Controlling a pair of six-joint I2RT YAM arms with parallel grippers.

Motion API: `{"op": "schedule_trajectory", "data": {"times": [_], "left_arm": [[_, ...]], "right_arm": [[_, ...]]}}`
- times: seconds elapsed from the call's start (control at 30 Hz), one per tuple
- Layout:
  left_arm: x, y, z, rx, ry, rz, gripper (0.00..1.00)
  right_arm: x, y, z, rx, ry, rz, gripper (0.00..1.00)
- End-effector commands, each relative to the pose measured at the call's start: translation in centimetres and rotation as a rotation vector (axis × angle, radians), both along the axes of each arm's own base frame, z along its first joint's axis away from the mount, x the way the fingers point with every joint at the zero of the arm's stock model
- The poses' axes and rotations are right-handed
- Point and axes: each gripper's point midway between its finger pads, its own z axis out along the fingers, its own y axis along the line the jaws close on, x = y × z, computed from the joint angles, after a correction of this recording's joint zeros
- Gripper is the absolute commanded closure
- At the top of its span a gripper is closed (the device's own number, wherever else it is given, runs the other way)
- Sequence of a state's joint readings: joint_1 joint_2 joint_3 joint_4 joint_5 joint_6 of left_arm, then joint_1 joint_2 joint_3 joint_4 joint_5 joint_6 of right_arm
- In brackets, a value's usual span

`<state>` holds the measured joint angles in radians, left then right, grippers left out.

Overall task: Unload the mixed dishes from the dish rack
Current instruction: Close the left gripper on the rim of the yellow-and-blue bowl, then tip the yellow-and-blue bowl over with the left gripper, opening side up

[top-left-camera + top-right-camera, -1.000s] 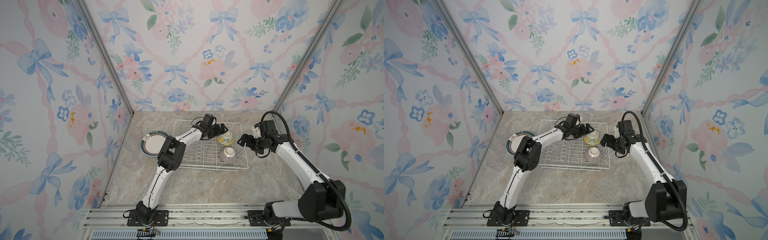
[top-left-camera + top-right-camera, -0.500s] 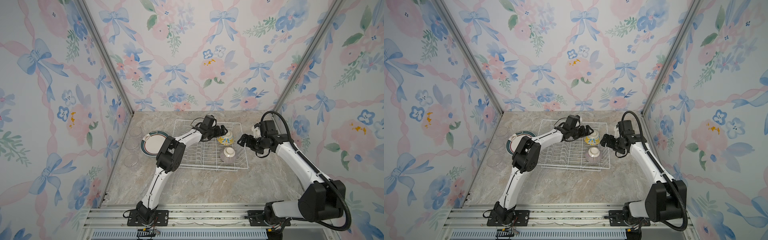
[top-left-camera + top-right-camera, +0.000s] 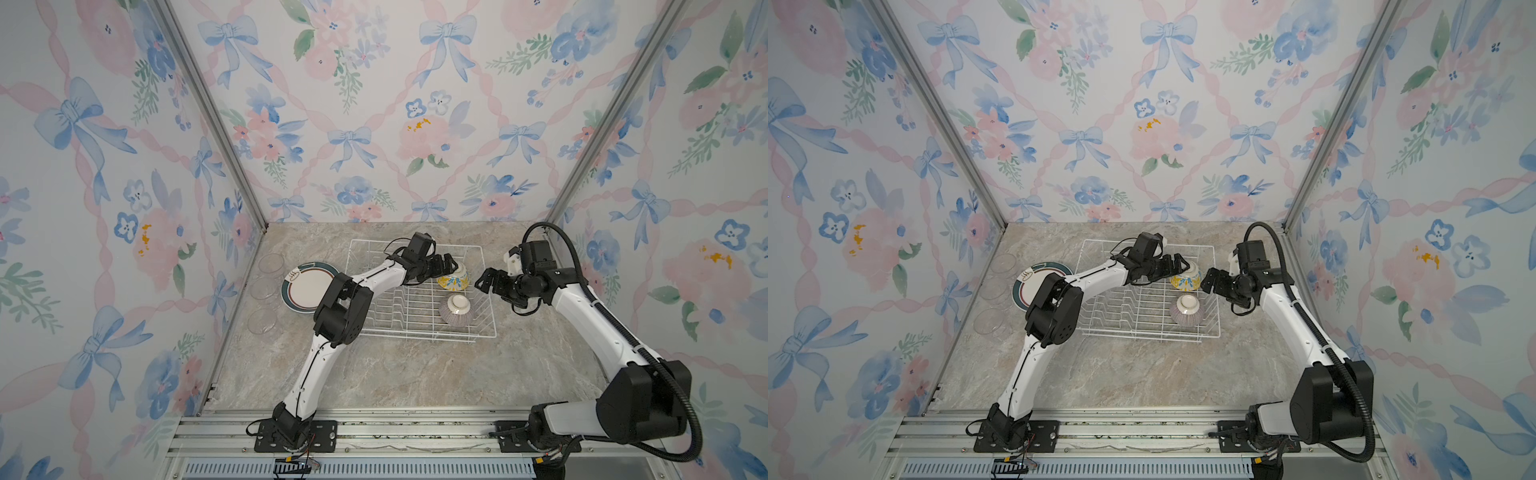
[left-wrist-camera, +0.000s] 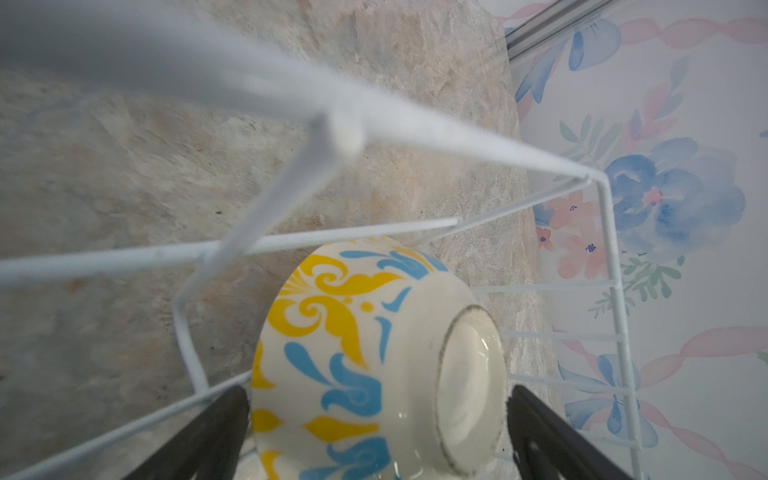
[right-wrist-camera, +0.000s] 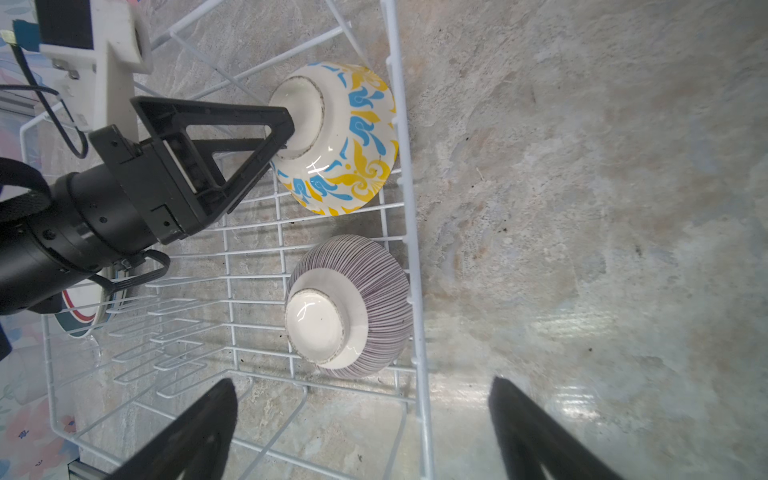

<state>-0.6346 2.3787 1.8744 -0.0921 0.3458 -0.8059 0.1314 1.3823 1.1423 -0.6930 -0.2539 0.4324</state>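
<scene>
In both top views the dish rack sits toward the back of the marble table, with bare table in front of it and to its right. Two bowls lie upside down along its right edge: the yellow-blue bowl at the far corner and the striped bowl just nearer. The left gripper reaches across the rack, jaws spread wide around the yellow-blue bowl. The right gripper hovers just outside the right rim, spread and empty. A teal-rimmed plate and three glass cups rest on the table left of the rack, close to the wall.

From the left wrist, the yellow-blue bowl fills the gap between the black fingers, one at the bowl's rim and the other at its foot. The rack's corner wires stand close behind it.

From the right wrist, one left finger touches the bowl's foot ring. The rack's rim runs between the right gripper's parted fingers.
</scene>
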Motion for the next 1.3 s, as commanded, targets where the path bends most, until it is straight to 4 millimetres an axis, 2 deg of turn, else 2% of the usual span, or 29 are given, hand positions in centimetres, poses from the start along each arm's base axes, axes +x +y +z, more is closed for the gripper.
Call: {"op": "schedule_trajectory", "data": {"times": [0.0,0.3,0.5,0.77,0.97,1.27], "left_arm": [[-1.6,0.5,-2.7,0.055,0.083,-0.005,0.02],[-2.3,-1.1,-2.9,-0.015,0.151,-0.041,0.02],[-2.9,-2.1,-1.4,-0.101,0.168,-0.079,0.02],[-4.1,-2.3,0.5,-0.28,0.174,-0.069,0.02],[-4.4,-2.5,1.7,-0.306,0.137,-0.077,0.08],[-4.5,-3.1,3.6,-0.371,0.1,-0.077,0.23]], "right_arm": [[-0.5,-0.4,0.1,-0.006,0.011,0.007,0.03],[-0.5,-0.4,0.2,-0.002,0.008,0.002,0.03],[-0.7,-0.4,0.0,-0.001,0.013,0.001,0.03],[-0.9,-0.5,0.2,-0.004,0.009,-0.001,0.03],[-0.9,-0.4,0.4,-0.001,0.003,-0.001,0.03],[-1.1,-0.5,0.5,0.0,-0.001,-0.004,0.03]]}}
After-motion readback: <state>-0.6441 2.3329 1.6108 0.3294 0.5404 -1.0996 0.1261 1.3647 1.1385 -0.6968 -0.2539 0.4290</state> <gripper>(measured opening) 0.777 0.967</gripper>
